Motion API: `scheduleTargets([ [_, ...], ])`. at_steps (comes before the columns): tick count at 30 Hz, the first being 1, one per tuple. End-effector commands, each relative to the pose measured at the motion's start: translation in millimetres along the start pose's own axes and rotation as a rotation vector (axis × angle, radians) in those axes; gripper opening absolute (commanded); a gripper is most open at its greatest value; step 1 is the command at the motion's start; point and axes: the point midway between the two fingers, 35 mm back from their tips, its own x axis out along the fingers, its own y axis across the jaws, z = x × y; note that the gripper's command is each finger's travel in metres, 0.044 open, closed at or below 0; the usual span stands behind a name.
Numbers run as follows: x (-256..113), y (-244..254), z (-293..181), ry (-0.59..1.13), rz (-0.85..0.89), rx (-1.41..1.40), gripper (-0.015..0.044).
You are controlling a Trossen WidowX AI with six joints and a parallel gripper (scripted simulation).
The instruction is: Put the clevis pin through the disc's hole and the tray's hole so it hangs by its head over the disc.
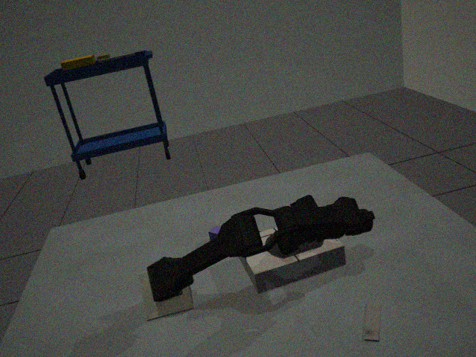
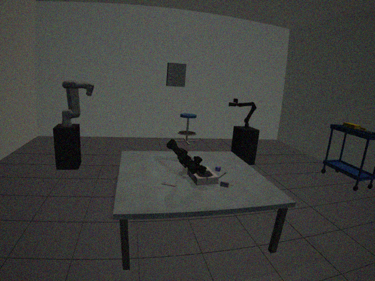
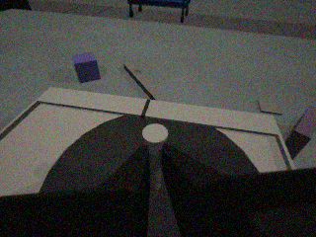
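One pin [image 3: 155,134], head up, gripped in my tool [image 3: 154,151] above the dark disc [image 3: 89,158]; purple cube [image 3: 87,68] [image 2: 218,168] on the bench [image 3: 197,54] [image 2: 145,199] [image 1: 115,245], beyond the tray [image 3: 207,115] [image 2: 207,180] [image 1: 303,267].

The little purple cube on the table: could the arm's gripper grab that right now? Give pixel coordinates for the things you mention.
Probably not yet: the gripper [image 3: 154,151] is shut on the pin [image 3: 155,133]. Otherwise the way to the purple cube [image 3: 86,68] [image 2: 217,168], just beyond the tray [image 3: 94,98], looks fairly free.
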Motion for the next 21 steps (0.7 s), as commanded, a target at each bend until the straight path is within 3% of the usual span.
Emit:
scheduleTargets([
  [1,0.6,2.7,-1.3,0.002,0.005,0.000,0.0000],
  [21,-0.9,9.6,-2.1,0.002,0.005,0.000,0.0000],
])
